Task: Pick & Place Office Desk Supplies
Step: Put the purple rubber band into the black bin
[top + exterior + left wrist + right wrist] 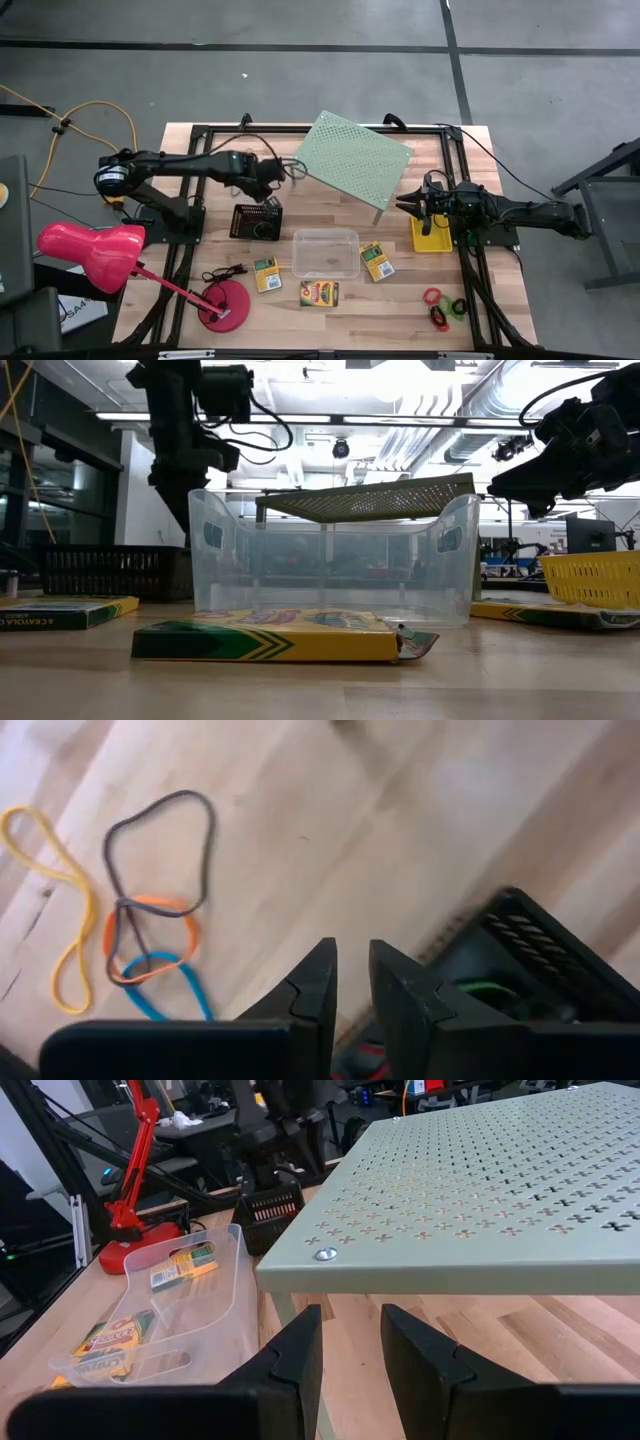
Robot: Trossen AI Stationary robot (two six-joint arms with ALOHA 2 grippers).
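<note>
**A:** Rubber bands, thin coloured loops (140, 920), lie loose on the wooden table (400, 300) just beside the small black mesh tray (257, 220). Why is the left gripper (350, 982) parked there?

**B:** My guess is it sits above the tray rim to work between the bands and the tray. Its fingers stand narrow, a slim gap between them, nothing held. In the left wrist view something green and something red show inside the tray, though I cannot tell what they are.

**A:** And the right gripper (350, 1342)?

**B:** It hovers over the yellow plastic basket (432, 240), by the leg of the large pale green perforated shelf (355, 160). Fingers a little apart, empty. The basket looks empty where it shows beside the arm.

**A:** The clear plastic tub (325, 253)?

**B:** From above and from table height it looks empty. The small green-and-yellow card boxes (320, 293) lie flat around it on the table, three of them, none inside.

**A:** Anything else left out?

**B:** Little red, green and black rings (443, 305) sit in a cluster near the right front corner, well apart from every container. The pink-red desk lamp (110, 255) stands at the left front.
</note>
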